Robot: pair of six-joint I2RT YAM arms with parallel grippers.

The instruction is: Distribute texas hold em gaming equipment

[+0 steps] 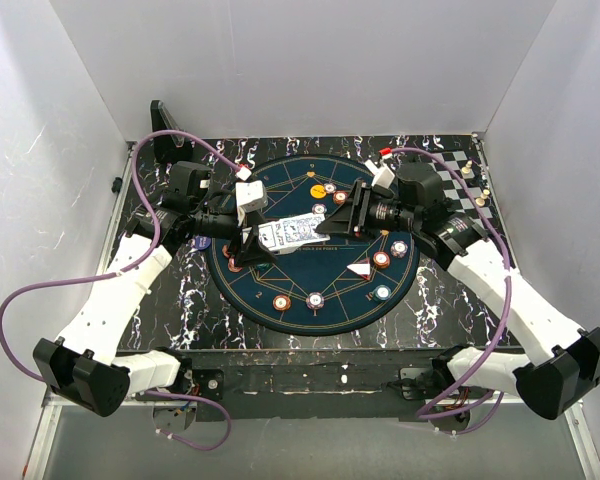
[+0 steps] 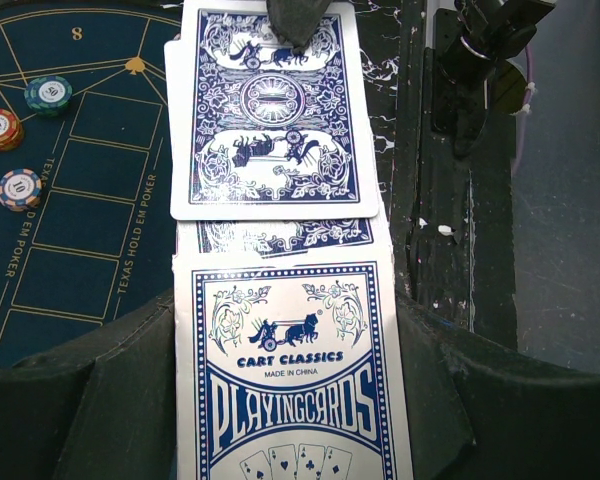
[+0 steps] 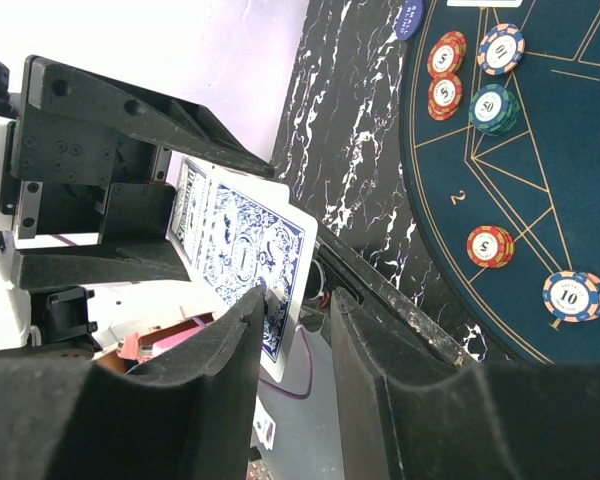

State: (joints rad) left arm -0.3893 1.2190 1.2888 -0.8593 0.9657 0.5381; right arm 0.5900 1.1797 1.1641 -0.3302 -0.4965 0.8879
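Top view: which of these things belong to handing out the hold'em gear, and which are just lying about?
Job: card pack, playing card atop it, poker chips, yellow disc, triangle marker, round blue mat.
Lying about: chessboard.

In the left wrist view the card box (image 2: 290, 390) runs off the bottom edge, so its lower print is cut off. The left hand (image 2: 285, 340) around it shows only as dark, blurred fingers (image 2: 70, 400) at either side. The right hand (image 2: 296, 20) shows one fingertip here, covering the top edge of the blue-backed card (image 2: 272, 120); its other finger is hidden. A second card (image 2: 285, 235) beneath shows only a narrow strip. In the right wrist view a blue disc (image 3: 408, 14) is cut by the top edge and the mat (image 3: 570, 180) by the right edge. From above, the chess pieces (image 1: 466, 171) are too small to tell apart.
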